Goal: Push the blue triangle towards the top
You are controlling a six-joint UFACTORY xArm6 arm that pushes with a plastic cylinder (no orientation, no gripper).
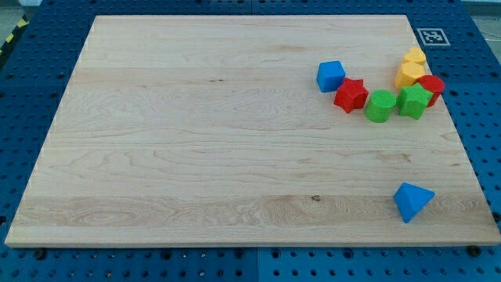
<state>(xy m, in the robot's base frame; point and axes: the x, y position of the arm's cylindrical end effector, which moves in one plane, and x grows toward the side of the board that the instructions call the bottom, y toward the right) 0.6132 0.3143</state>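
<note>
The pale wooden table [196,141] lies mostly bare. A cluster crowds its upper right: blue cube [330,75], red star [351,95], two green blocks, yellow blocks, possibly a red cylinder behind. The blue triangle [412,201] sits alone near the bottom right, with open board above it for pushing. My tip is out of view, so I cannot tell its position.

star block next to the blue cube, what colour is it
Red, seen in the camera view.
</note>
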